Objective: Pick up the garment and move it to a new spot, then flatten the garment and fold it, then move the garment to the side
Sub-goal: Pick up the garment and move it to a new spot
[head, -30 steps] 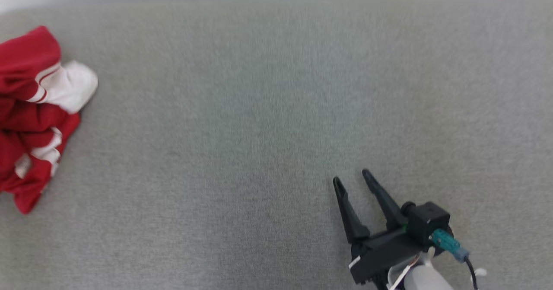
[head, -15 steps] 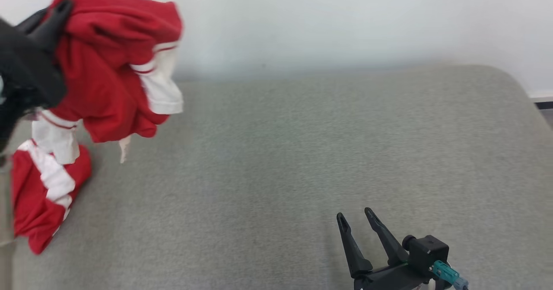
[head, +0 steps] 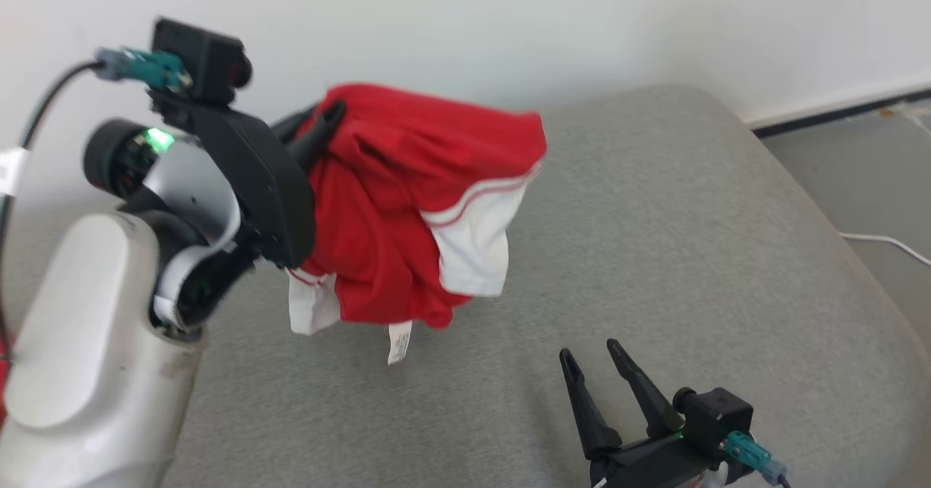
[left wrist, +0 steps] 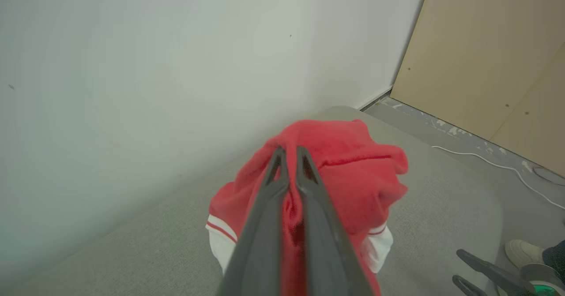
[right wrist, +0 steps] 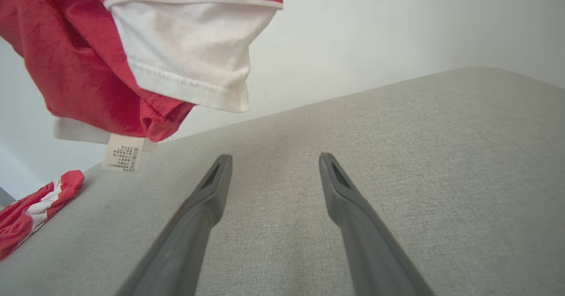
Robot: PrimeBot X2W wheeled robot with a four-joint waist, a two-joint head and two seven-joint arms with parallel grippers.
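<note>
The garment (head: 407, 197) is a red cloth with white, red-striped bands, and it hangs bunched in the air above the grey padded surface (head: 654, 219). My left gripper (head: 320, 121) is shut on its upper left fold. In the left wrist view the two fingers of the left gripper (left wrist: 287, 151) pinch the red garment (left wrist: 353, 172) between them. A white label dangles from its lower edge. My right gripper (head: 589, 351) stands open low over the surface at the front right, with nothing between its fingers. In the right wrist view the open right gripper (right wrist: 274, 159) sits below and right of the hanging garment (right wrist: 79, 58).
Another red-and-white cloth (right wrist: 31, 207) lies on the surface's left end. A white wall stands behind. The surface's rounded right end drops to the floor, where a white cable (head: 880, 241) runs. A person's shoe (left wrist: 523, 252) stands on the floor beside the surface.
The head camera has tilted and turned. My left gripper has lifted the garment off the surface and carried it right toward the middle. The right gripper has stayed open.
</note>
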